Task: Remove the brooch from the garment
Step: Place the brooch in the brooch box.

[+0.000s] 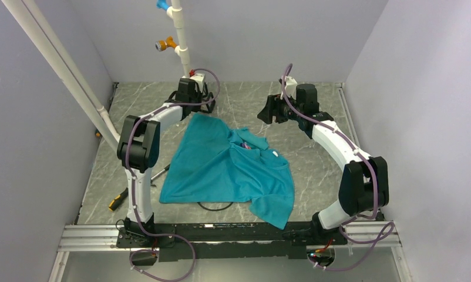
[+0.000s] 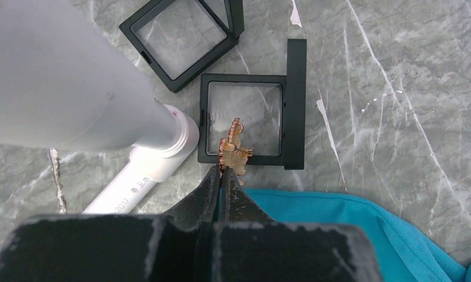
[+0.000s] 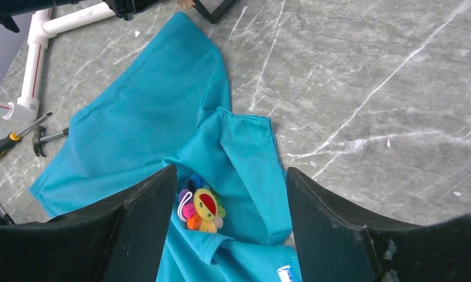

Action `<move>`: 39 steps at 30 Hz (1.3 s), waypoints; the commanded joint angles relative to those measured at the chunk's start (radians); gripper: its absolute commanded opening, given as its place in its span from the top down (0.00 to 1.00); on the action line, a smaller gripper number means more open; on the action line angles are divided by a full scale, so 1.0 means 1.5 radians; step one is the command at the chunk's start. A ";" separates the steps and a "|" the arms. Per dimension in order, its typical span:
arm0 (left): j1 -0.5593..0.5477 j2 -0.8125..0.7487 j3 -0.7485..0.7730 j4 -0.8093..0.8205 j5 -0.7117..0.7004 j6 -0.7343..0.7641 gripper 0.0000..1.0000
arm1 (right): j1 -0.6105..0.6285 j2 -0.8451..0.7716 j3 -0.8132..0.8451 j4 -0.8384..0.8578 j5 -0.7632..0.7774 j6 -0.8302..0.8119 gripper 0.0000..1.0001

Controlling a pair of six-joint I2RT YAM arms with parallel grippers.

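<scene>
Right gripper (image 3: 231, 171) fingers fill the near view: jaws wide, nothing held. A toy (image 3: 201, 210) shows between them, soft-looking and multicoloured, in a fold of the teal T-shirt (image 3: 145, 111) by the collar. Best move, I'd say: with the left gripper, set the brooch down on the black frame — not the limp, crumpled cloth. Left gripper (image 2: 222, 173) is clamped shut on the brooch, a thin orange filigree piece (image 2: 235, 150), over a black square frame (image 2: 295, 106).

The left arm (image 1: 140, 147) is being held bent at the elbow, its forearm being stretched toward one o'clock in the top view, and the left gripper (image 2: 222, 175) is being pressed shut on a small orange piece (image 2: 236, 147). The right arm (image 1: 339, 147) is being arched toward eleven o'clock, the right gripper (image 3: 231, 173) being pointed toward nine o'clock with jaws being held wide apart.
</scene>
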 commanded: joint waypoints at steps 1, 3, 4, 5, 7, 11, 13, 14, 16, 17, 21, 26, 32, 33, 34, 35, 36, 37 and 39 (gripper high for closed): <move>-0.001 0.013 0.049 0.011 0.025 -0.025 1.00 | -0.010 -0.018 -0.002 0.024 -0.020 -0.010 0.29; -0.001 0.021 0.063 -0.007 0.041 -0.030 1.00 | -0.013 -0.018 -0.006 0.025 -0.023 -0.010 0.29; -0.001 0.028 0.075 -0.018 0.050 -0.032 1.00 | -0.014 -0.018 -0.005 0.025 -0.024 -0.011 0.29; -0.001 0.034 0.083 -0.028 0.058 -0.036 1.00 | -0.015 -0.018 -0.004 0.025 -0.025 -0.011 0.29; -0.001 0.045 0.101 -0.044 0.072 -0.044 1.00 | -0.017 -0.016 -0.002 0.024 -0.026 -0.011 0.29; -0.001 0.057 0.116 -0.053 0.111 -0.065 1.00 | -0.021 -0.015 -0.002 0.026 -0.029 -0.009 0.29; -0.001 0.060 0.121 -0.054 0.126 -0.078 1.00 | -0.023 -0.014 -0.003 0.028 -0.030 -0.008 0.29; -0.002 0.062 0.124 -0.056 0.131 -0.086 1.00 | -0.024 -0.014 -0.003 0.028 -0.032 -0.008 0.29; -0.002 0.067 0.130 -0.059 0.140 -0.104 1.00 | -0.026 -0.014 -0.003 0.029 -0.034 -0.007 0.29; -0.002 0.069 0.131 -0.058 0.144 -0.112 1.00 | -0.026 -0.015 -0.004 0.028 -0.034 -0.007 0.29; -0.002 0.080 0.140 -0.054 0.159 -0.141 1.00 | -0.028 -0.013 -0.006 0.031 -0.036 -0.007 0.29; -0.003 0.096 0.150 -0.044 0.182 -0.175 1.00 | -0.029 -0.010 -0.005 0.031 -0.041 -0.008 0.29; -0.007 0.113 0.176 -0.054 0.194 -0.188 1.00 | -0.030 -0.007 -0.003 0.029 -0.043 -0.008 0.29; -0.006 0.112 0.174 -0.054 0.188 -0.186 1.00 | -0.030 -0.007 -0.003 0.029 -0.044 -0.008 0.29; -0.005 0.109 0.170 -0.053 0.183 -0.183 1.00 | -0.030 -0.008 -0.004 0.030 -0.046 -0.008 0.29; -0.004 0.106 0.166 -0.050 0.177 -0.179 1.00 | -0.030 -0.008 -0.005 0.032 -0.047 -0.008 0.29; -0.002 0.101 0.159 -0.046 0.173 -0.176 1.00 | -0.030 -0.007 -0.006 0.033 -0.050 -0.008 0.29; -0.002 0.093 0.148 -0.036 0.168 -0.171 1.00 | -0.030 -0.007 -0.006 0.032 -0.053 -0.007 0.29; -0.001 0.072 0.119 -0.010 0.152 -0.157 1.00 | -0.030 -0.005 -0.005 0.029 -0.058 -0.007 0.29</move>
